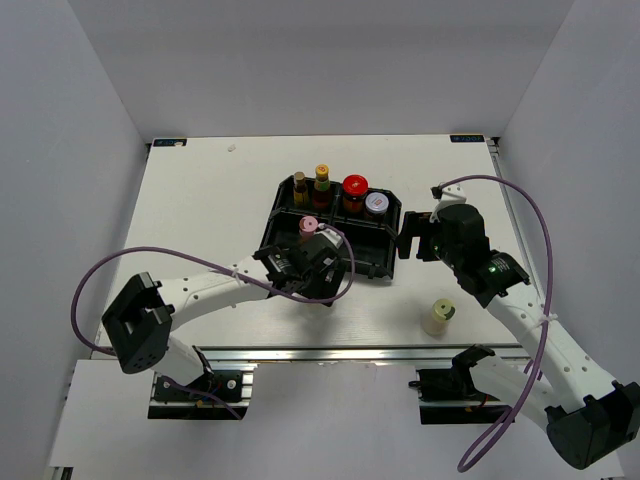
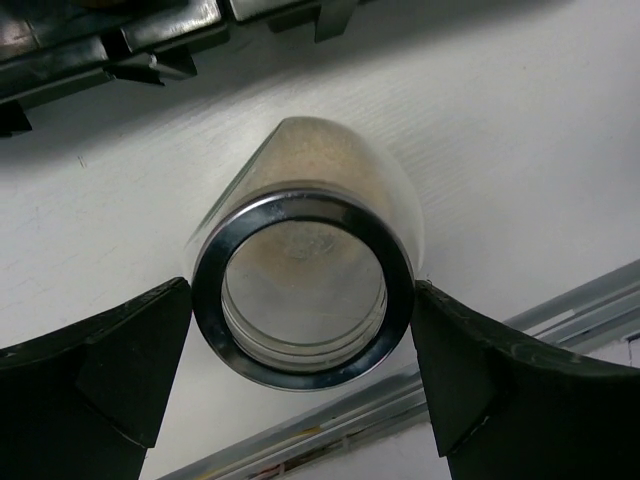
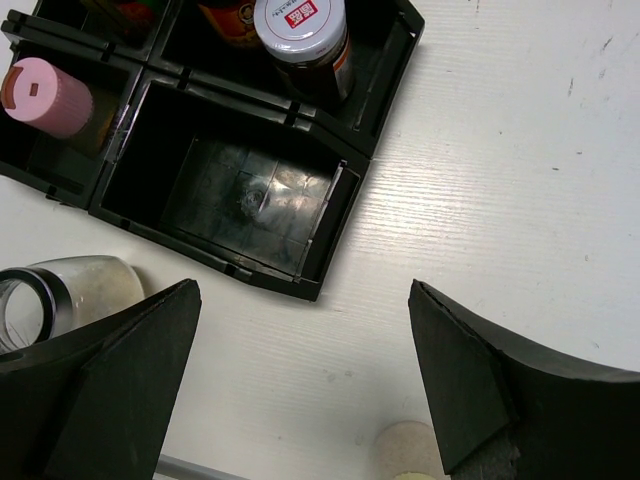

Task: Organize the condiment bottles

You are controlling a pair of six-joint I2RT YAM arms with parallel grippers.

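Your clear glass jar stands upright on the white, wood-grained counter, just off the near edge of the black plastic tray. Its round, chrome-ringed mouth faces your left wrist, with pale grainy contents inside. Your left jaws stand apart, one black pad at each side of that rim — whether they touch it you cannot tell. Your right jaws gape wide, holding nothing, beside the tray's right edge. The squat cream bottle stands upright off the tray's near-right corner; the pink-capped bottle sits in its near-left compartment.
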